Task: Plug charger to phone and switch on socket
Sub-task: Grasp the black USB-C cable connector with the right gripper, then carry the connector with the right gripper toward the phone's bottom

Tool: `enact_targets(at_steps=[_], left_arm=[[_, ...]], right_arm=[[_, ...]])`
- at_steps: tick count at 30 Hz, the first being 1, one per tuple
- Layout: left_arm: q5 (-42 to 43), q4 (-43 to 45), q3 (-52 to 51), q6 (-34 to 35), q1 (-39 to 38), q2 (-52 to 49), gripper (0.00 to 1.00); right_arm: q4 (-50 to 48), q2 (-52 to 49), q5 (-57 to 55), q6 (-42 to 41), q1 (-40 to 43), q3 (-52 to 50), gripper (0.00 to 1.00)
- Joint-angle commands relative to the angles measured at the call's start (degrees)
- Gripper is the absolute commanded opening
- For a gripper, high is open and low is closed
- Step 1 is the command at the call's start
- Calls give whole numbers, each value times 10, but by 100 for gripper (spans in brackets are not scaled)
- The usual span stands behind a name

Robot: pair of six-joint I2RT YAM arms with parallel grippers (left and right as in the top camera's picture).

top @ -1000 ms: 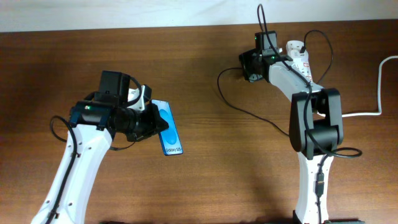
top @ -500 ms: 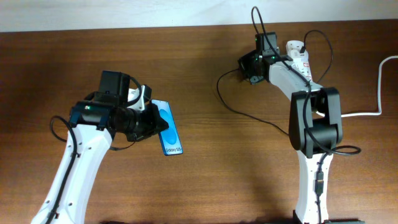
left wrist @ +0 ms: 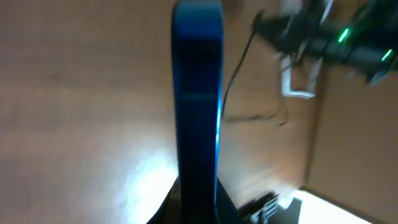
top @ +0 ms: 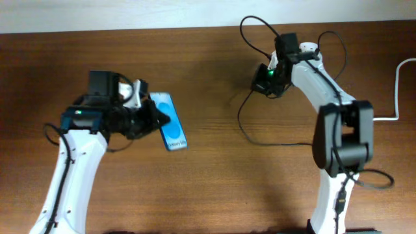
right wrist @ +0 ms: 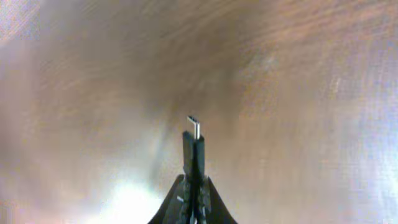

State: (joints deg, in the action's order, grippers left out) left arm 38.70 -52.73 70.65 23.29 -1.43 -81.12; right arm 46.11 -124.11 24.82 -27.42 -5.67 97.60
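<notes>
My left gripper is shut on the phone, a slim blue-screened handset held off the table at the left. The left wrist view shows the phone edge-on, rising from between the jaws of that gripper. At the back right, my right gripper is shut on the charger, a thin black cable looping over the table. In the right wrist view the charger's connector sticks up from the closed right gripper, metal tip free. The white socket lies behind the right arm, mostly hidden.
A thick white cord runs along the right edge from the socket. The black cable makes loops around and above the right wrist. Brown wooden tabletop lies between the two arms. The right arm's base stands at the front right.
The right gripper has closed on the charger's connector and swung it up, dragging the cable loops. The left arm has shifted left and toward the back with the phone.
</notes>
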Motion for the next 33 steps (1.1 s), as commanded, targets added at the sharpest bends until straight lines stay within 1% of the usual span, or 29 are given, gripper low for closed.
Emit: enact_targets(at_steps=[1, 2, 5, 7, 8, 10, 12, 14, 17, 22, 25, 29, 32, 33], left_arm=[[128, 37, 5, -29, 47, 14, 0], [159, 50, 5, -40, 62, 12, 0], [193, 66, 5, -49, 81, 4, 0], [231, 79, 5, -88, 84, -4, 0], [248, 85, 5, -96, 84, -10, 0], [273, 99, 5, -99, 84, -26, 0], [297, 115, 5, -99, 84, -38, 0], [313, 129, 5, -99, 84, -47, 0], [312, 129, 5, -99, 84, -52, 0], [306, 120, 5, -90, 84, -52, 0], [306, 92, 5, -53, 84, -52, 0], [306, 76, 5, -53, 84, -52, 0], [306, 65, 5, -47, 84, -52, 0], [306, 64, 5, -47, 84, -52, 0]], right_arm=[[64, 83, 64, 129, 1, 1, 4], [94, 100, 74, 149, 1, 1, 4], [150, 131, 110, 206, 1, 1, 4], [199, 152, 157, 257, 1, 1, 4], [219, 159, 182, 285, 1, 1, 4], [281, 174, 239, 352, 0, 1, 4], [328, 181, 259, 395, -5, 1, 5], [357, 183, 259, 411, -13, 1, 5], [406, 185, 260, 444, -35, 1, 5], [463, 213, 260, 468, -72, 1, 5], [487, 255, 260, 478, -90, 1, 5], [512, 316, 260, 478, -104, 1, 4], [512, 365, 260, 477, -118, -1, 5], [512, 388, 260, 463, -125, -2, 5]])
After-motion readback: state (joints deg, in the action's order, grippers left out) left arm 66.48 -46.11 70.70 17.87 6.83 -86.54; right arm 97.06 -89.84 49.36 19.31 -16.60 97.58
